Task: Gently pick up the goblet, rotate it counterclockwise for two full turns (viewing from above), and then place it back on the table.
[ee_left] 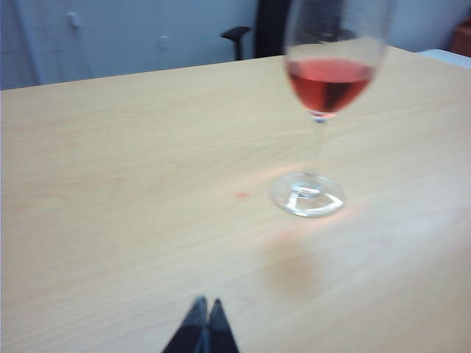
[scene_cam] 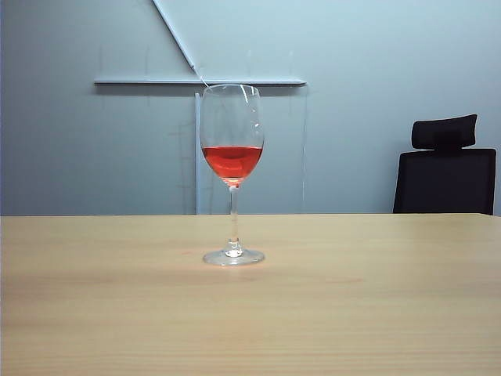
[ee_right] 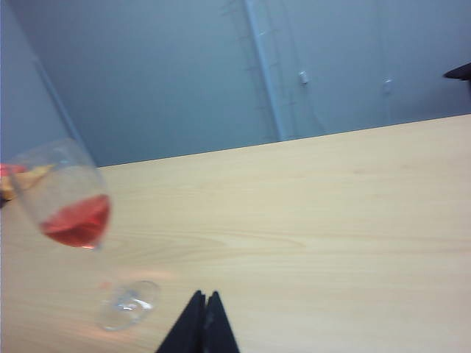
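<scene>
The goblet [scene_cam: 232, 176], a clear stemmed glass with red liquid in its bowl, stands upright on the light wood table [scene_cam: 376, 298], near the middle. No arm shows in the exterior view. In the left wrist view the goblet [ee_left: 324, 110] stands well ahead of my left gripper [ee_left: 206, 303], whose two dark tips are pressed together, shut and empty. In the right wrist view the goblet [ee_right: 77, 213] looks tilted by the camera's roll. Its foot [ee_right: 131, 304] lies a short way to one side of my right gripper [ee_right: 205, 296], also shut with nothing in it.
A black office chair [scene_cam: 445, 168] stands behind the table's far right edge. A grey wall with white bars [scene_cam: 200, 81] is at the back. A chair armrest [ee_left: 235, 33] shows beyond the table in the left wrist view.
</scene>
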